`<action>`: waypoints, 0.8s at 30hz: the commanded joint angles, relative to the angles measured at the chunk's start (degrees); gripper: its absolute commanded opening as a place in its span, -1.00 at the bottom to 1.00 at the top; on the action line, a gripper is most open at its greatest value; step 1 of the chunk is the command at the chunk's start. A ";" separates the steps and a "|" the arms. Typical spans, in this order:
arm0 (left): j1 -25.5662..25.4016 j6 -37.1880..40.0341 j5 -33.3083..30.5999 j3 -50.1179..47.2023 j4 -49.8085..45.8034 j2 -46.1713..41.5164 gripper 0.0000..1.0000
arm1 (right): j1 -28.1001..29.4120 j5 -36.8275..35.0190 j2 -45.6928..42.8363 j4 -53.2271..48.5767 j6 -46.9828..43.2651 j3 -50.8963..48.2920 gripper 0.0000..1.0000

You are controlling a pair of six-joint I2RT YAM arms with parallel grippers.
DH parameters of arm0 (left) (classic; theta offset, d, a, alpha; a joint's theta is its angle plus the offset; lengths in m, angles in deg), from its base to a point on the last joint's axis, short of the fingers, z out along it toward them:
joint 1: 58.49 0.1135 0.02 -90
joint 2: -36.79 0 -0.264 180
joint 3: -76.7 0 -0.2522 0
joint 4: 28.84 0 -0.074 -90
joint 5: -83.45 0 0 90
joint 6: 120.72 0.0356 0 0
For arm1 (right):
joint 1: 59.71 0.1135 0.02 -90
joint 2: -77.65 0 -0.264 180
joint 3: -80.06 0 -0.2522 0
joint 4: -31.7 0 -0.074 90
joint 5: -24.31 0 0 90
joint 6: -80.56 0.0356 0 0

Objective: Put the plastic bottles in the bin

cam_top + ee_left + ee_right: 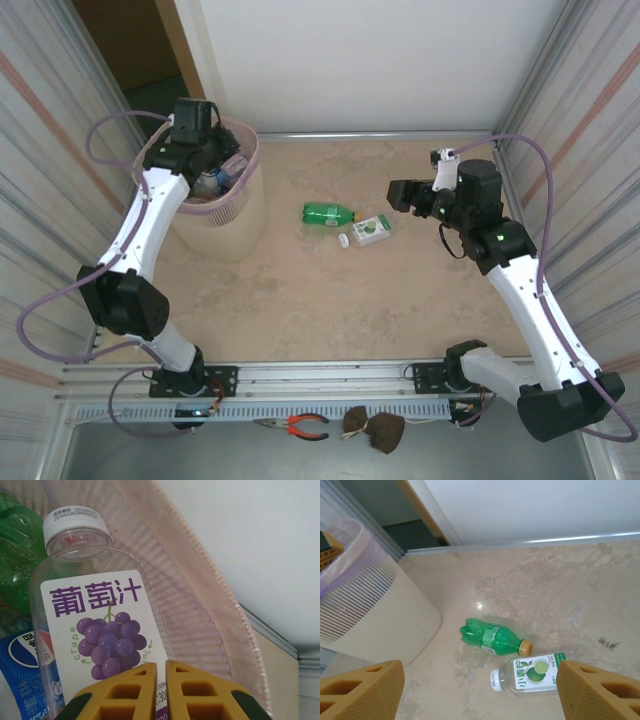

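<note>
Overhead view of a beige marbled table [300,310] with two white robot arms. The left arm reaches to the far left corner and down into the bin [248,160], a tall pale pink ribbed wastebasket standing on the table.

From the left wrist, the left gripper [160,690] is inside the bin. Its yellow fingers [125,692] are drawn almost together, just in front of the lower end of a clear grape juice bottle [95,630] that has a white cap and a white label with purple grapes. A green bottle [15,545] and a bottle with a blue Pepsi label [25,670] lie to its left in the bin.

The right gripper [480,672] hovers over the right side of the table with its jaws wide apart, holding nothing. Two bottles lie on their sides near the middle of the table, well apart from the bin: a green bottle with a tan cap [490,637], and just beside it, nearer the right arm, a clear lime drink bottle [532,672] with a white cap and a green and white label.

Red-handled pliers [300,427] lie on the ledge in front of the arm bases
</note>
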 commanded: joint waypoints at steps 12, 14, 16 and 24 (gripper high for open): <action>1.52 3.67 -5.92 -0.15 -6.38 -3.53 -0.71 | -0.32 -0.78 -1.26 -0.30 0.11 -0.68 0.58; 1.47 4.55 -6.19 0.90 -6.51 -4.65 -0.69 | -0.35 -0.74 -1.09 -0.30 0.11 -0.75 0.58; 1.48 5.43 -5.58 1.78 -6.55 -5.51 -0.66 | -0.33 -0.57 -0.63 -0.28 0.18 -0.76 0.58; 1.51 11.52 0.64 0.59 -2.92 -9.93 -0.52 | -0.40 -1.64 2.90 -2.55 3.01 0.46 0.58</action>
